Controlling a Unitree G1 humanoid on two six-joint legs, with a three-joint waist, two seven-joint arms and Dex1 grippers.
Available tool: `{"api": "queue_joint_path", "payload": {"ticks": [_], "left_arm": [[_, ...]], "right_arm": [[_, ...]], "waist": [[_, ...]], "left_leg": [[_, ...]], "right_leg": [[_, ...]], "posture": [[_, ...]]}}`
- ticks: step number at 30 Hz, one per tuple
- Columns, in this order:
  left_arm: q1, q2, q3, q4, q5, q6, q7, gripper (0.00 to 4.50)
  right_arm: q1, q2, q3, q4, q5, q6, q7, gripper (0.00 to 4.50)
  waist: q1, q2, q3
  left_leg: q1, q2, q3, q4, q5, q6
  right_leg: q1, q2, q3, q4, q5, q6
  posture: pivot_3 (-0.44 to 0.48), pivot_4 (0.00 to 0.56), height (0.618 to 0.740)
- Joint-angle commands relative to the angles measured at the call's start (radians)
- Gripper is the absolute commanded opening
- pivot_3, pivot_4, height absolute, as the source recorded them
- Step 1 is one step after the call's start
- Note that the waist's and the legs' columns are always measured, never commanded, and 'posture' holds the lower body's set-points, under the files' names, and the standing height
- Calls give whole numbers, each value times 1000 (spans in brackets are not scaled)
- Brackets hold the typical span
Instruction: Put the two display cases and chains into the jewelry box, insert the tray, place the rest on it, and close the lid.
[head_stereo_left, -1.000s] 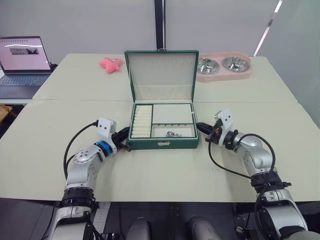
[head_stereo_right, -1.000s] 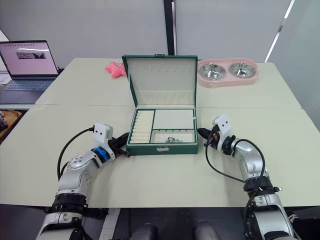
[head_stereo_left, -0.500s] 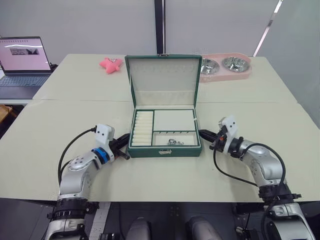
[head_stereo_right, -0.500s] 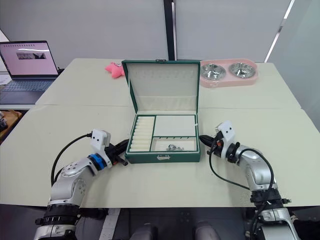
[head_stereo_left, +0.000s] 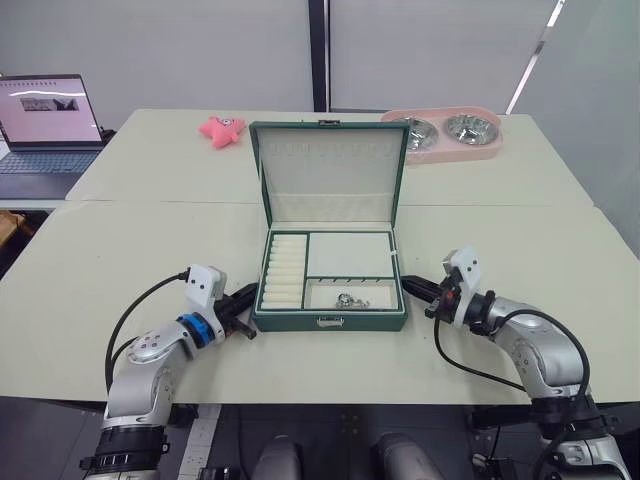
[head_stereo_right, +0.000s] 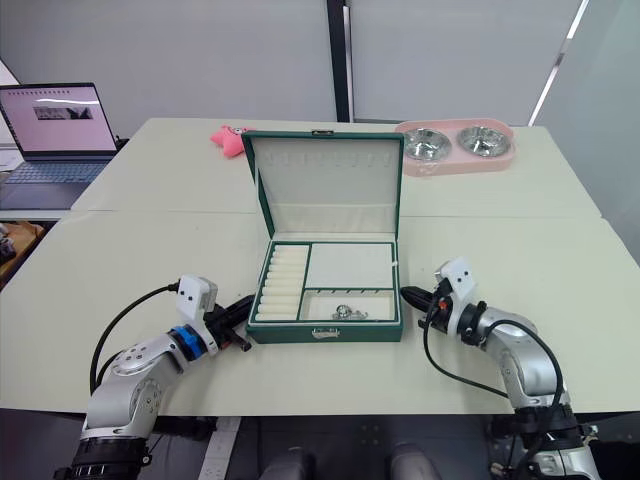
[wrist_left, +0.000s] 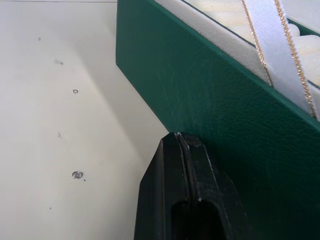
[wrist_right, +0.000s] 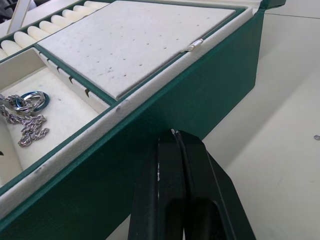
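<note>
Left wrist view shows the left gripper (wrist_left: 181, 142) with its two black fingers pressed together, gripping nothing, their tips against the dark green left side wall of the jewelry box (wrist_left: 210, 95). Right wrist view shows the right gripper (wrist_right: 175, 137) likewise clenched and empty, its tips against the box's right side wall.

From the head cameras, the box sits on the pale table (head_stereo_left: 150, 235) between the two grippers, its front clasp facing the robot. Its lid (head_stereo_left: 328, 173) stands upright at the back, cream lining facing forward. The tray (head_stereo_left: 345, 256) lies inside the box, with ring rolls along its left side. A short silver chain (head_stereo_left: 350, 299) rests in the tray's front compartment.

Farther back on the table lie a pink star-shaped toy (head_stereo_left: 221, 129) and a pink double bowl holder (head_stereo_left: 450, 134). A laptop (head_stereo_left: 40, 115) stands open at the far left.
</note>
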Motion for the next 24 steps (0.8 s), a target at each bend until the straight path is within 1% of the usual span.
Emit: {"api": "queue_joint_path", "payload": {"ticks": [1, 5, 9, 14, 18, 22, 24], "left_arm": [[24, -19, -84, -57, -29, 18, -68, 0], [26, -18, -77, -51, -26, -4, -66, 0], [23, -21, -12, -37, -62, -53, -70, 0], [80, 19, 64, -51, -94, -113, -129, 0], [137, 48, 120, -89, -168, -106, -191, 0], [194, 80, 178, -108, -183, -143, -208, 0], [235, 95, 219, -150, -209, -147, -211, 0]], "right_arm": [[9, 26, 78, -65, 50, 17, 39, 25], [12, 31, 75, -63, 45, 16, 35, 25], [9, 23, 46, -53, 43, 8, 23, 25], [11, -35, -26, -47, 73, 22, 41, 25], [0, -86, -57, -19, 89, 14, 59, 25], [-30, -112, -68, 32, 92, -9, 66, 25], [-47, -119, -67, 57, 90, -26, 72, 25]], "waist": [[0, 0, 0], [0, 0, 0], [0, 0, 0], [-1, 0, 0], [1, 0, 0], [-1, 0, 0], [-2, -1, 1]], "left_leg": [[0, 0, 0, 0, 0, 0], [0, 0, 0, 0, 0, 0], [0, 0, 0, 0, 0, 0], [0, 0, 0, 0, 0, 0], [-1, 0, 0, 0, 0, 0], [-1, 0, 0, 0, 0, 0], [0, 0, 0, 0, 0, 0]], "right_leg": [[0, 0, 0, 0, 0, 0], [0, 0, 0, 0, 0, 0], [0, 0, 0, 0, 0, 0], [-1, 1, 0, 0, 0, 0], [-1, 0, 0, 0, 0, 0], [-1, 0, 0, 0, 0, 0], [-1, 0, 0, 0, 0, 0]], "posture": [[0, 150, 740], [0, 150, 740], [0, 150, 740], [0, 150, 740], [0, 150, 740], [0, 150, 740], [0, 150, 740]]}}
